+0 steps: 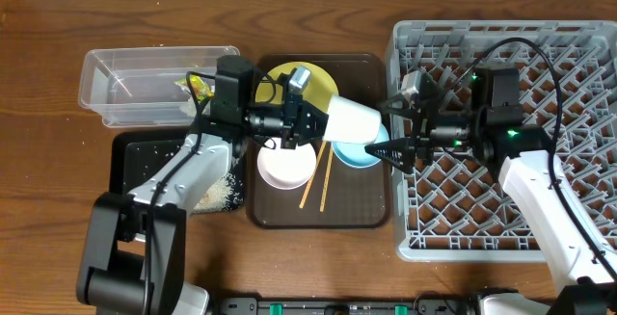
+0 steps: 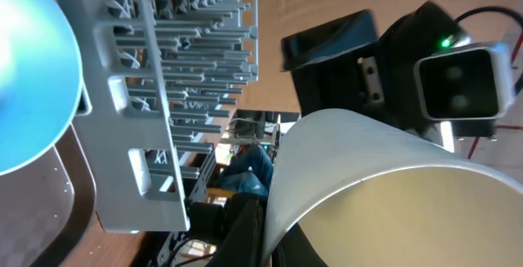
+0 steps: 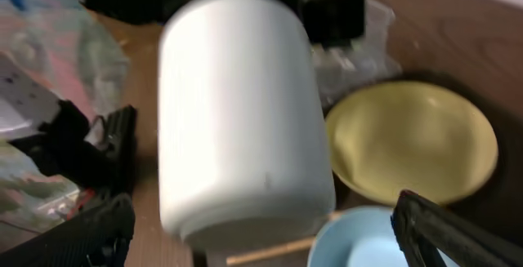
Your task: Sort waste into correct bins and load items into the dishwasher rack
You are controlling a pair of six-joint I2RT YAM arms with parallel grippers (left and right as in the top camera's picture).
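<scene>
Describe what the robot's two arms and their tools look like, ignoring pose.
Both the left arm and right arm have pale grey-white shells with black joints. The left tool and right tool are black. Black cables loop over the right arm, where green lights glow.

**Much lost behind the cup**

In the overhead view the cup (image 1: 352, 120) covers the yellow plate's (image 1: 326, 86) lower right and the blue bowl's (image 1: 357, 156) upper left. The right wrist view is blurred throughout, and its bottom edge cuts off the blue bowl. The wrapper (image 1: 198, 86) in the clear tub (image 1: 96, 65) is too small to read.
</scene>
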